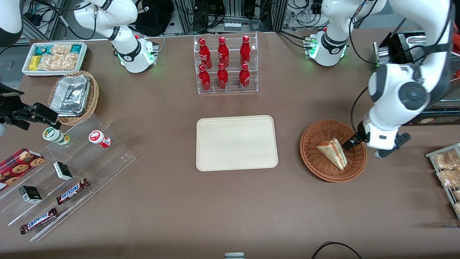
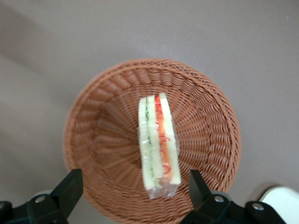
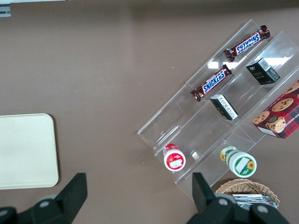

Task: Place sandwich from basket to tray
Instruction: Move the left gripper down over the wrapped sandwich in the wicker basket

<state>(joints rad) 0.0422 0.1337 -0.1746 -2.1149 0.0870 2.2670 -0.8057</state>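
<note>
The sandwich (image 1: 332,153), a wrapped wedge of white bread with red and green filling, lies inside the round reddish-brown basket (image 1: 312,138). In the left wrist view the sandwich (image 2: 159,144) rests on the weave of the basket (image 2: 98,135). My left gripper (image 1: 350,144) hovers well above the basket's rim on the working arm's side. It is open, and its gripper (image 2: 134,191) has wide-spread fingers (image 2: 70,186) well above the sandwich without touching it. The cream tray (image 1: 237,142) lies bare beside the basket, toward the parked arm.
A clear rack of red bottles (image 1: 224,64) stands farther from the front camera than the tray. A stepped clear shelf (image 1: 72,172) with snacks, a tan basket of foil trays (image 1: 73,97) and a white snack bin (image 1: 55,57) lie toward the parked arm's end. Packaged snacks (image 1: 447,165) sit near the working arm.
</note>
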